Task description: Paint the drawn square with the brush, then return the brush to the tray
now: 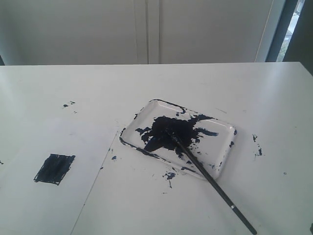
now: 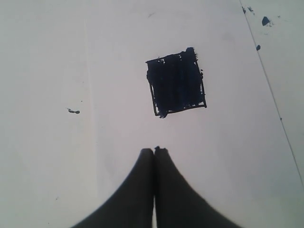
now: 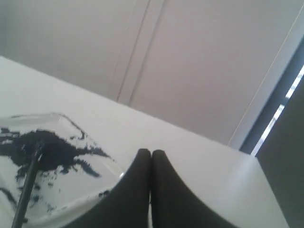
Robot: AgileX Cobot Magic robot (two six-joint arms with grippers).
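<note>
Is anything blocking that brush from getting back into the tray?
Nothing visible does. The brush already lies with its tip in the paint of the tray, its handle sticking out over the rim.

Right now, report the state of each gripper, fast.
Left gripper: closed, holding nothing, near the drawn square.
Right gripper: closed, holding nothing; the brush lies with its tip in the tray.

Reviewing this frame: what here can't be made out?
- Exterior view: the brush tip is lost in dark paint on the tray; its handle end meets the lower edge.
- Exterior view: neither arm shows.
- Right wrist view: the right gripper and frame edge hide part of the tray.
</note>
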